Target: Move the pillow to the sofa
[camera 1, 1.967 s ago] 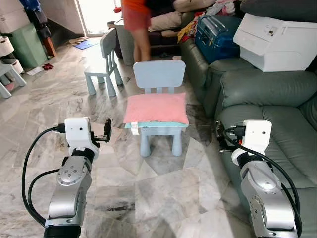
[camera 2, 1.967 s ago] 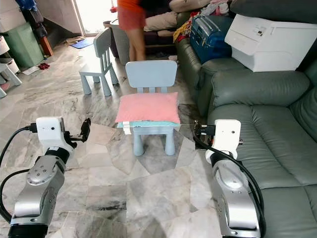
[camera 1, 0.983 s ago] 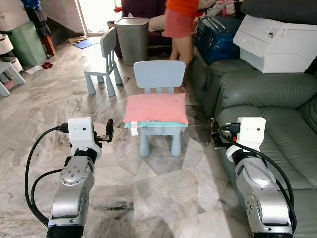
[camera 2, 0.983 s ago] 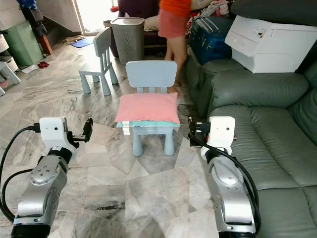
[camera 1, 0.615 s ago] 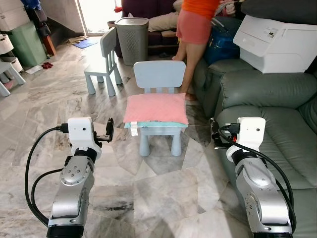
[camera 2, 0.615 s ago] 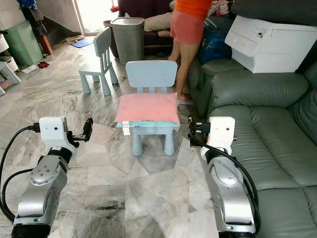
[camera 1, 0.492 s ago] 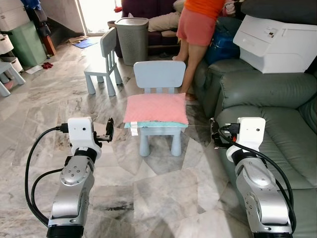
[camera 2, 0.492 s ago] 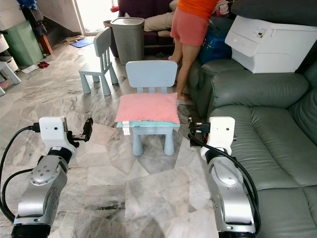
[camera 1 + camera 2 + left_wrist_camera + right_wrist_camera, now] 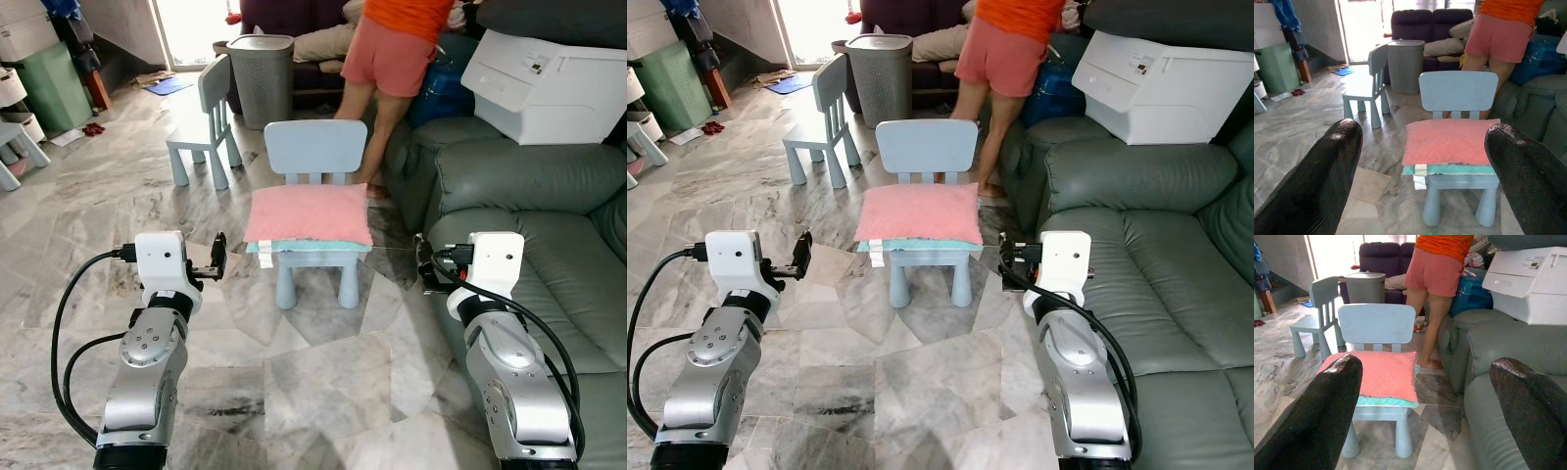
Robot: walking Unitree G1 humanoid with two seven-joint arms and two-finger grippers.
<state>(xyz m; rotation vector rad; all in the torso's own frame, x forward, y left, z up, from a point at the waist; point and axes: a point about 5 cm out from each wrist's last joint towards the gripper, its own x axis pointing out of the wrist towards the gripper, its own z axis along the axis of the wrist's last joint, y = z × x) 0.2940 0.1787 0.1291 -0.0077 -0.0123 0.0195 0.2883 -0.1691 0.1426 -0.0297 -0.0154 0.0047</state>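
A pink pillow (image 9: pixel 308 213) lies flat on the seat of a small light-blue chair (image 9: pixel 315 150), with a teal layer under it. My left gripper (image 9: pixel 216 257) hovers open to the left of the chair at about seat height, apart from the pillow. To the chair's right, my right gripper (image 9: pixel 425 264) is open as well, close to the front edge of the grey-green sofa (image 9: pixel 554 250). In both wrist views the black fingers (image 9: pixel 1327 181) (image 9: pixel 1322 411) stand wide apart with the pillow (image 9: pixel 1449 142) (image 9: pixel 1378 374) some way ahead, right of centre in the left view and off to the left in the right one.
A person (image 9: pixel 397 54) in an orange top and red shorts stands just behind the chair, beside the sofa arm. A white box (image 9: pixel 544 83) and a blue case (image 9: pixel 441 90) rest on the sofa's far end. A second small chair (image 9: pixel 206 122) and a grey basket (image 9: pixel 261 64) stand further back.
The person has walked from behind the chair's left side to its right, near the sofa. Both arms drew slightly inward two seconds ago and have held still since.
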